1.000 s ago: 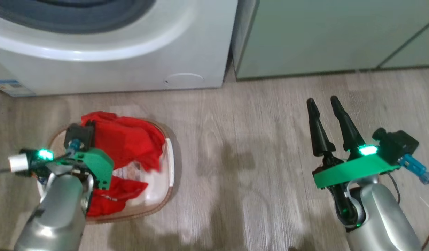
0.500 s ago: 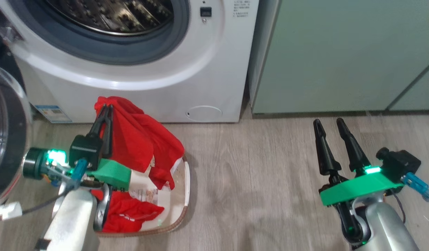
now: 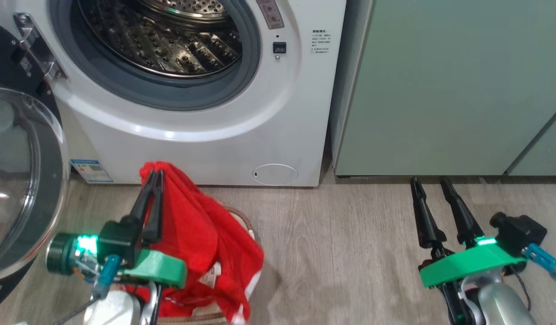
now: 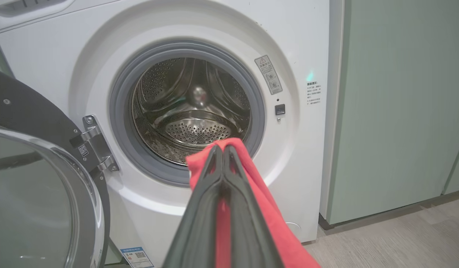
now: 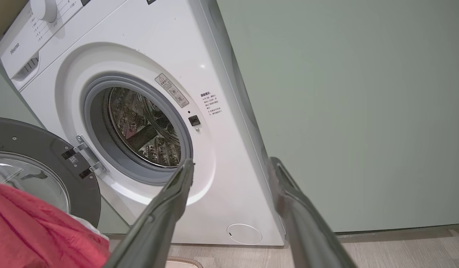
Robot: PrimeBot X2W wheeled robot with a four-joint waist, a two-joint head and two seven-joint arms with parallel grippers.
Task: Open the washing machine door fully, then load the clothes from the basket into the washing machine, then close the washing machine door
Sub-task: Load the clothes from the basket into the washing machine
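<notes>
Where the head view begins on the left, the washing machine door (image 3: 20,189) stands swung wide open, its clear glass bowl bulging toward the camera and its black rim hinged to the white washing machine (image 3: 206,144). A blue label sticker (image 3: 92,170) sits low on the machine's front, just beside the door. Next comes the left gripper (image 3: 155,177), its fingers pressed together on a fold of the clothes (image 3: 201,234). The red fabric is lifted and hangs from the fingertips down into the basket (image 3: 247,222), whose brown rim peeks out at the cloth's right side, on the floor before the machine. In the left wrist view the pinched red fold lines up with the lower edge of the open steel drum (image 4: 192,111). Farther right, the round service flap (image 3: 275,174) marks the machine's lower corner. Across a stretch of wood-look floor (image 3: 341,253), the right gripper (image 3: 430,182) hovers with its fingers parted and nothing between them, well apart from the basket. Pale green cabinets (image 3: 440,90) stand beside the machine at the right.
</notes>
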